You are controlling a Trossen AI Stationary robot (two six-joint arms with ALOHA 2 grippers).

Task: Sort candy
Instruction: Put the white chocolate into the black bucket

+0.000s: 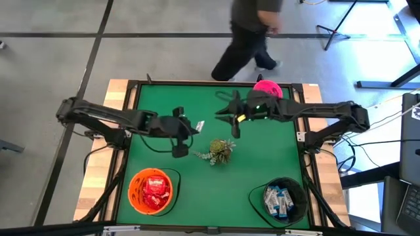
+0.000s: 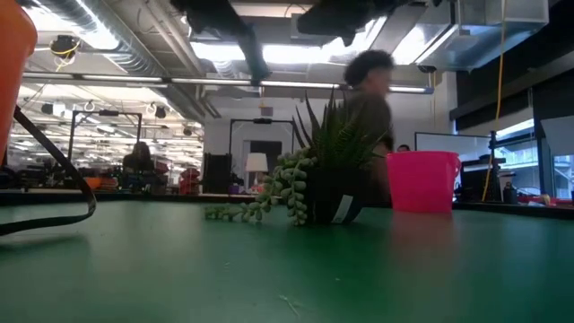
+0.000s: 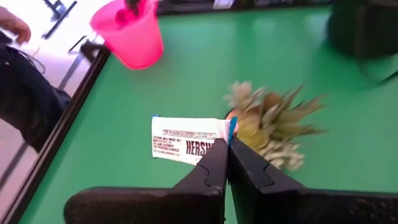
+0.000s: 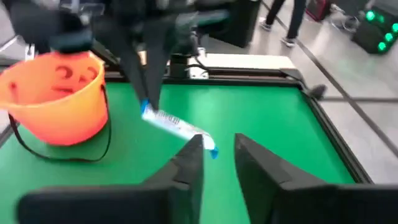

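Note:
My left gripper is above the middle of the green table and is shut on a white-and-blue candy packet, which also shows in the right wrist view. My right gripper is open and empty just to its far right, its fingers close to the packet's free end. Red packets lie in the orange bucket. White-and-blue packets lie in the black bucket. My left gripper pinches the packet's blue-edged end between its two fingertips. The fingers come in at a slant from the left, more sideways than down. The packet is lifted clear of the table and sticks out sideways from the fingers, its free end sloping a little down.
A small potted green plant stands mid-table, just under and near of the grippers. A pink bucket stands at the far right edge. A person walks past beyond the table's far edge.

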